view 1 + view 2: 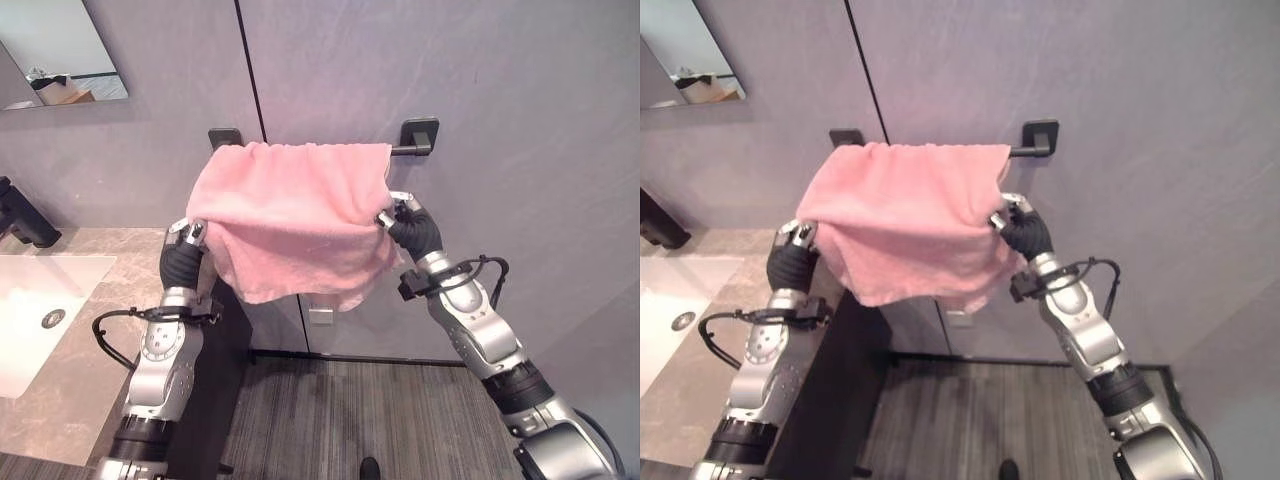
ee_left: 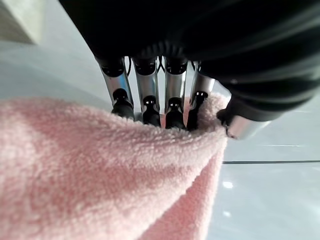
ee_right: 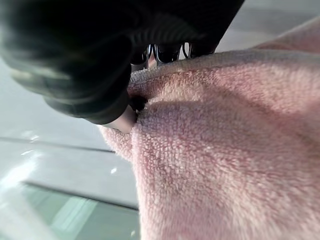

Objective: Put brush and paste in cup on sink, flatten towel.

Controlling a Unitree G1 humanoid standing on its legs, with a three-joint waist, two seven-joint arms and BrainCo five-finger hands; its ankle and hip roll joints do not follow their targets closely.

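The towel (image 1: 290, 220) hangs at centre frame over the rail (image 1: 405, 150), bunched and sagging unevenly along its lower edge. The left hand (image 1: 186, 243) pinches its left edge, fingers (image 2: 145, 102) curled into the pile; the right hand (image 1: 405, 222) grips the right edge, thumb tucked into the cloth. This looks like the flattening step: next, both hands likely need to draw the edges apart and down until it hangs smooth. The sink (image 1: 30, 300) at lower left holds nothing visible
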